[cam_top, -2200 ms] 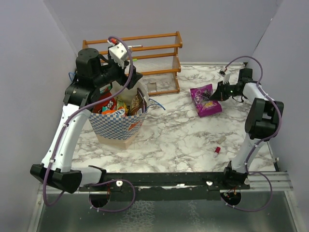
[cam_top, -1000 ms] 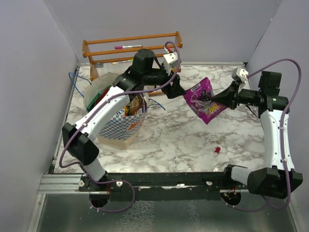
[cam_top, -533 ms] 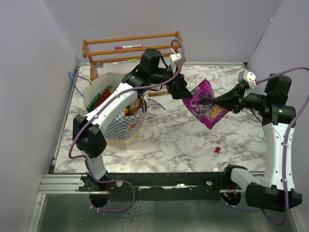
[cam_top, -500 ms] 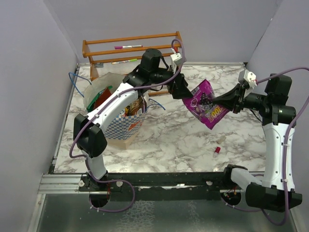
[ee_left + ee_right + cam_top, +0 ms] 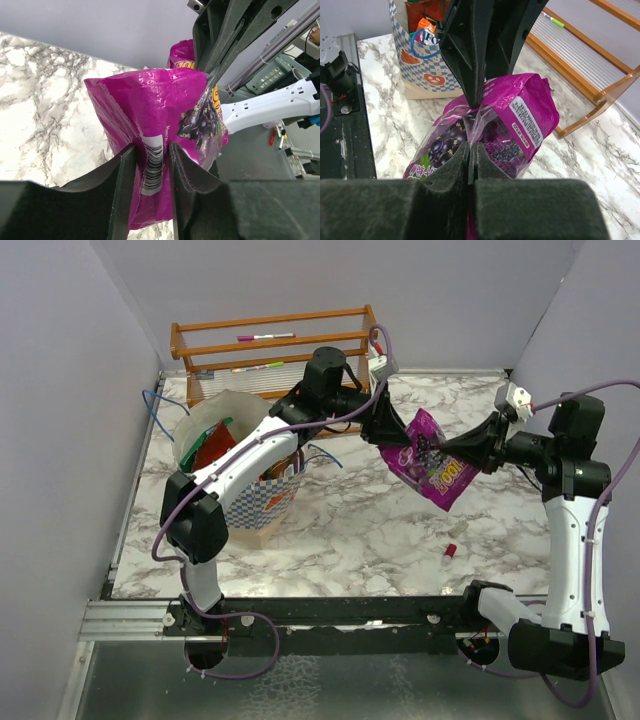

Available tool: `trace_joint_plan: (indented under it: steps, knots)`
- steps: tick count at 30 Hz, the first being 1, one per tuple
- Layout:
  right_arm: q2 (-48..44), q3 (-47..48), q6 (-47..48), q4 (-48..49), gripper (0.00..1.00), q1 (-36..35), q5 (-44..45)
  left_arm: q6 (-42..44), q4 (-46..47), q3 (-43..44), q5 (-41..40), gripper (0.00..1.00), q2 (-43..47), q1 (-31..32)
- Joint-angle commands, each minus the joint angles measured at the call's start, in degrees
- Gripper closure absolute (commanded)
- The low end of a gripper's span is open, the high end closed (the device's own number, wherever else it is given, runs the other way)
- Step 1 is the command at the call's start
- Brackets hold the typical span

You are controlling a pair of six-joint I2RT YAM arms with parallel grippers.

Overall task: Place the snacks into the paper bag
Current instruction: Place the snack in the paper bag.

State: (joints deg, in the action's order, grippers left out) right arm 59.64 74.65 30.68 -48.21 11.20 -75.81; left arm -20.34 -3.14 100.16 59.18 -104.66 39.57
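Item: glossy magenta candy packet (image 5: 435,466) with a grape picture and a white barcode strip, held in the air at centre right of the overhead view, above the white-and-grey marble table (image 5: 350,525). Left gripper (image 5: 151,150): black padded jaws closing around the packet's upper-left edge, the barcode strip between them but not yet pinched. Right gripper (image 5: 469,150): jaws pressed together on the packet's opposite, right-hand edge, so the packet spans the gap between the two tools. Blue-and-white checkered paper bag (image 5: 270,502) with tan base: upright at centre left, well apart from the packet, partly hidden behind the left arm; a red crinkly packet (image 5: 212,448) shows in its open mouth. Orange wooden rack (image 5: 275,340): upper centre, against the back wall. Small red-pink cap-like object (image 5: 451,551): on the table at lower right, below the packet.
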Motion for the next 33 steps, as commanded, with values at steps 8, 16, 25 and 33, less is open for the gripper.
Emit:
trace_joint_plan:
  steps: [8, 16, 25, 33]
  knots:
    - [-1.61, -3.84, -0.05, 6.63, 0.99, -0.22, 2.31, 7.74, -5.64, 3.37, 0.99, 1.0, 0.92, 1.65]
    - [-2.78, -4.91, -1.16, 5.99, 0.73, -0.22, 11.32, 15.93, -13.07, 5.16, -12.8, 1.0, 5.97, 1.34]
    - [-2.6, -2.95, -3.23, 5.4, 0.41, -0.21, 14.21, 21.35, -16.57, 7.17, -23.18, 1.0, 10.72, 0.37]
    - [-4.12, -8.74, -5.44, 9.68, 0.19, -0.22, 20.28, 28.12, -20.21, 11.22, -34.85, 1.0, 15.46, -0.62]
